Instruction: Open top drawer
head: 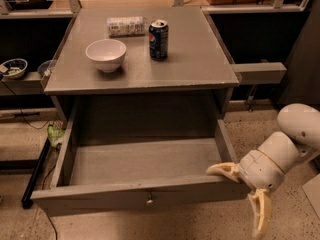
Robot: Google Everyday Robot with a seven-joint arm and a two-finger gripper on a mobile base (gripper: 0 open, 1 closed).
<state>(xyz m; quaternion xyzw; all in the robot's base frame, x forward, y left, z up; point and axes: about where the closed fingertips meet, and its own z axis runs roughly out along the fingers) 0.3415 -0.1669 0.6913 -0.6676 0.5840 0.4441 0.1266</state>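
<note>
The top drawer (140, 161) is grey and stands pulled far out of the cabinet, its deep box empty. Its wide front panel (100, 198) has a small round metal knob (149, 201) at the centre. My gripper (240, 196) is at the drawer's front right corner. Its fingers are spread: one cream finger (222, 170) rests over the top edge of the front panel, the other (261, 213) hangs down outside the front. It holds nothing.
On the cabinet top (200, 59) stand a white bowl (105, 54), a blue soda can (158, 39) and a packet lying on its side (125, 26). A side shelf (260, 72) sticks out at the right. A low shelf at the left holds a small bowl (12, 68).
</note>
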